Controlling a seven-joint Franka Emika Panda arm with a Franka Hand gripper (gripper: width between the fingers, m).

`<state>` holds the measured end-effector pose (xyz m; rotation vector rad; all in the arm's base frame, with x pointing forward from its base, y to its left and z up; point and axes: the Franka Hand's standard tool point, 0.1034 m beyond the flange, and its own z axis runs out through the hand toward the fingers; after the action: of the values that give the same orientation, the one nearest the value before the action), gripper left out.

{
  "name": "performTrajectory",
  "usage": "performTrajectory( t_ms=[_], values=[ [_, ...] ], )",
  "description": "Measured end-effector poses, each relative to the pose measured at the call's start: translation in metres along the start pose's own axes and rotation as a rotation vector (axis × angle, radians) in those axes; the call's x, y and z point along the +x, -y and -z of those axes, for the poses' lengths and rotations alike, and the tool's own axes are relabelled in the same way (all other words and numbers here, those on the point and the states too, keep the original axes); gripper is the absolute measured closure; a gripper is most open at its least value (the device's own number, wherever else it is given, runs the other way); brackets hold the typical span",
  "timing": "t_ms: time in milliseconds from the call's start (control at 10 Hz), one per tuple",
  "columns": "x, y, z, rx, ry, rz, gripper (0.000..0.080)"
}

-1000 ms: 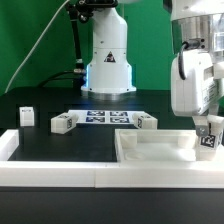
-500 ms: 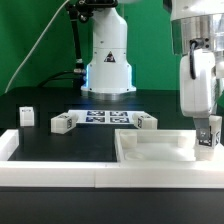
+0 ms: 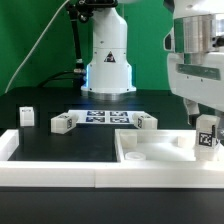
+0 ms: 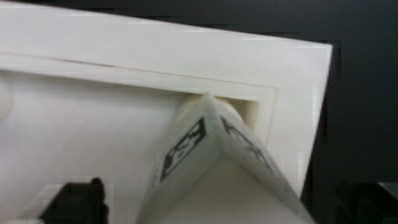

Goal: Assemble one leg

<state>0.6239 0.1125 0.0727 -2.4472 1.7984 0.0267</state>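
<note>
A leg [image 3: 207, 137], a small white block with a black-and-white tag, stands at the corner of the large white panel [image 3: 150, 150] on the exterior view's right. In the wrist view this leg [image 4: 222, 150] sits in the panel's [image 4: 107, 110] recessed corner pocket, turned edge-on. My gripper [image 3: 206, 120] hovers just above it, open. Its dark fingers [image 4: 71, 200] stand well apart on either side of the leg, not touching it. Midway between them, the gripper [image 4: 222, 205] holds nothing.
Three more small white legs lie on the black table: one [image 3: 27, 116] at the exterior view's left and two [image 3: 63, 123] [image 3: 147, 122] flanking the marker board [image 3: 105, 118]. The arm's white base [image 3: 107, 60] stands behind. A white rail [image 3: 60, 170] runs along the front.
The gripper has opened and let go of the leg. The leg stays at the panel's corner.
</note>
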Motion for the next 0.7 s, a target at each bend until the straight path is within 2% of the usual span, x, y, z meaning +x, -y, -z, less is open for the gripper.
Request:
performTrajectory(
  t_ms=[300,700],
  values=[
    [0.0044,0.0003,0.0023,-0.043,-0.026,0.287,0.015],
    [0.0009,0.0042,0.0028,-0.04,-0.035,0.599,0.015]
  ],
)
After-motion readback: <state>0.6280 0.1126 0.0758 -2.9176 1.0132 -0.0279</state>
